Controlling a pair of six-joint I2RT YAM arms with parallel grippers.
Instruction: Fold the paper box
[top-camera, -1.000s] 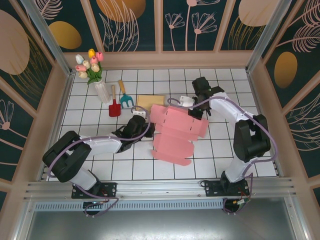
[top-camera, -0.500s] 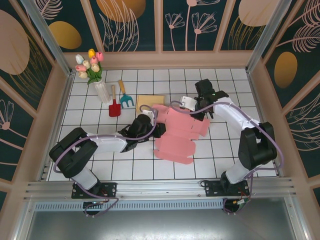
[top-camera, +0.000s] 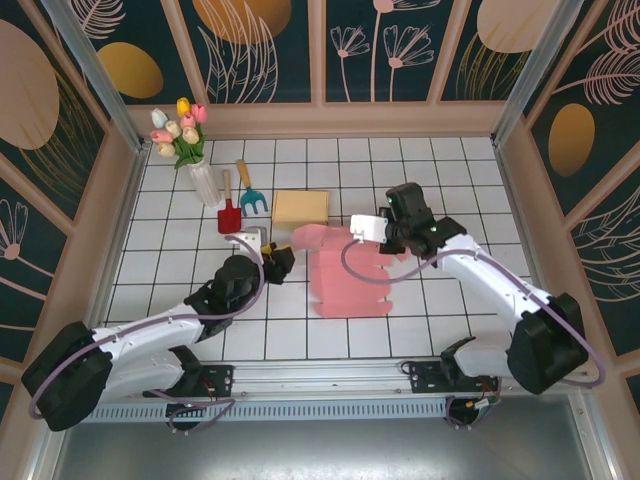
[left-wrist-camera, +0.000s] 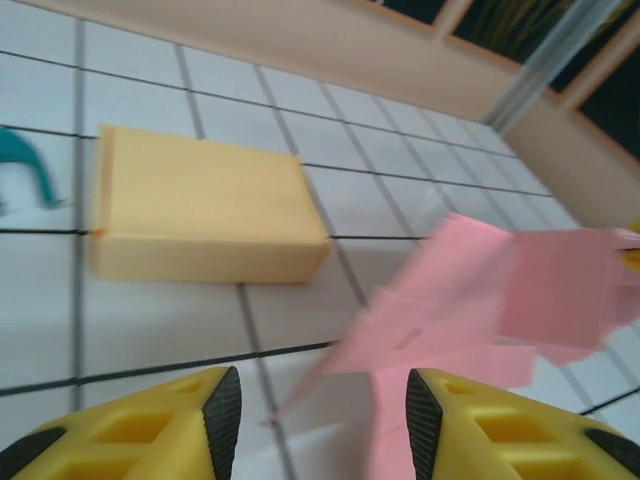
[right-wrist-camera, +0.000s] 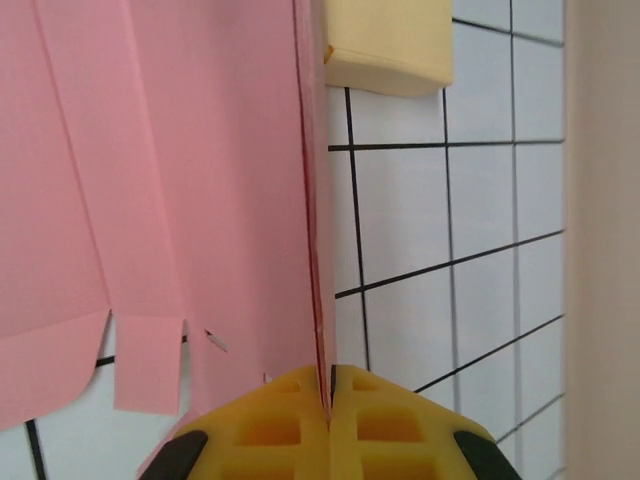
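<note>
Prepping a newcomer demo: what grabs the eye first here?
The pink paper box at the middle of the white tiled table, one edge pinched in the right hand. The left hand sits open just left of it; a yellow block lies behind, a vase of tulips at the far left.

free: white tiled table (top-camera: 470, 180) bare far right | yellow rectangular block (top-camera: 300, 208) just behind pink paper box sheet (top-camera: 345, 275) | far left: red shovel (top-camera: 229, 215), teal rake (top-camera: 250, 200), white tulip vase (top-camera: 203, 183)

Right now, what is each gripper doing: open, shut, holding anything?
Left gripper: open, nothing between its fingers.
Right gripper: shut on an edge of the pink paper box.
</note>
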